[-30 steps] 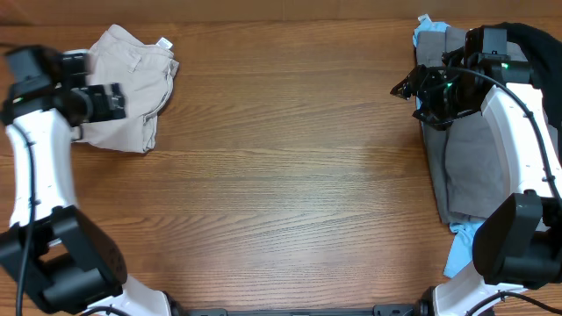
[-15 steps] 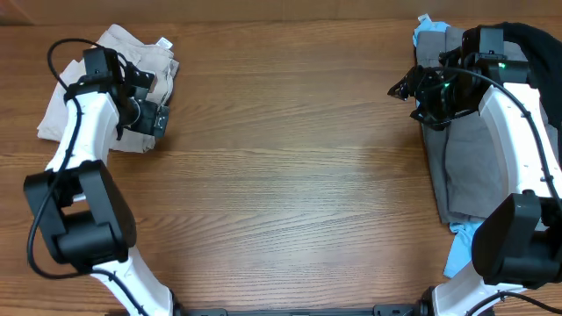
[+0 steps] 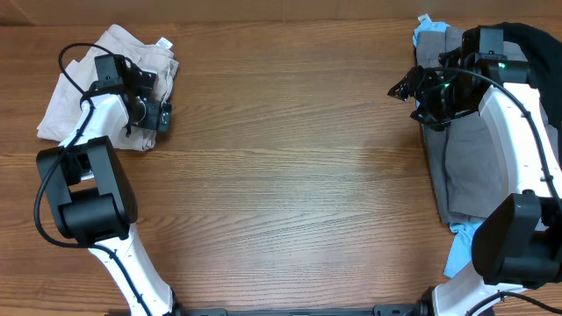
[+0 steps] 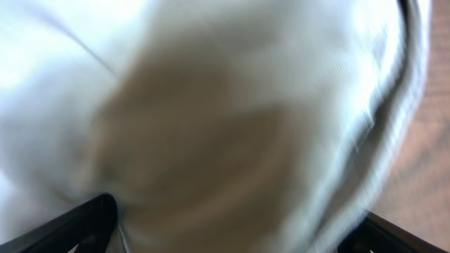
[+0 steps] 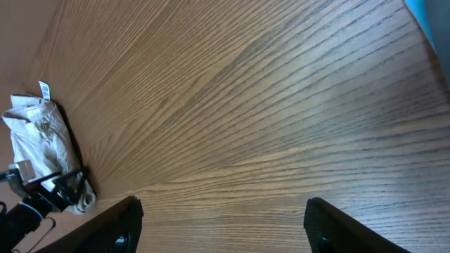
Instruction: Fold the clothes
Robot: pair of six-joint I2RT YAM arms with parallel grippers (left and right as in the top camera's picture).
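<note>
The beige shorts [image 3: 97, 83] lie crumpled at the table's far left corner, a small white label at their top edge. They fill the left wrist view [image 4: 211, 112], blurred. My left gripper [image 3: 156, 116] is open at the shorts' right edge, its fingers wide apart over the cloth. My right gripper [image 3: 408, 88] is open and empty above the bare wood, next to the left edge of a pile of grey, light blue and black garments [image 3: 474, 158]. The shorts also show far off in the right wrist view [image 5: 42, 144].
The wooden table [image 3: 290, 167] runs between the two piles. The garment pile reaches down the right edge, with light blue cloth [image 3: 461, 250] sticking out at its near end. The right arm lies over that pile.
My left arm has swung from the far left edge across the shorts to their right side. The shorts have not shifted. The right arm has not moved.
</note>
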